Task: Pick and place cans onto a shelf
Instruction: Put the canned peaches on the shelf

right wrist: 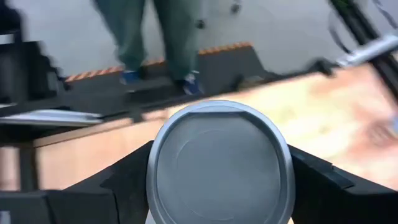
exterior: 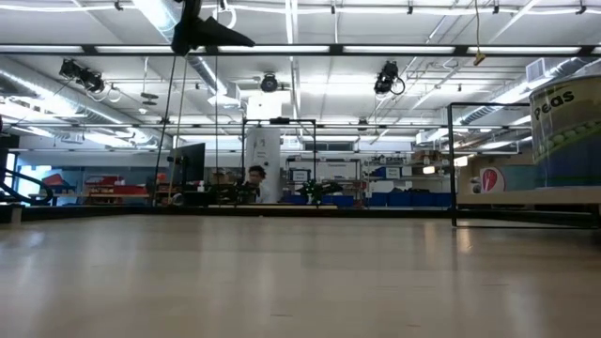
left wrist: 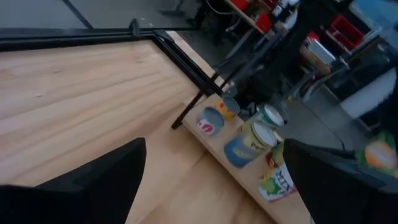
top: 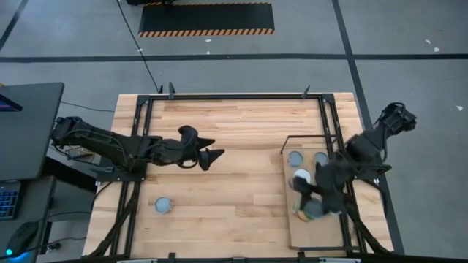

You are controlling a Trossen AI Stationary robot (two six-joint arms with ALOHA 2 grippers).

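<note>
The right gripper was pinching a can between its two fingers, holding it over the shelf at the table's right side. At least five other cans already stood on that board: two near its far end and the rest beside or under the gripper. One can waited on the table, well apart from the shelf. The left gripper hovered spread and empty mid-table. By this count, the work looked mostly done.
</note>
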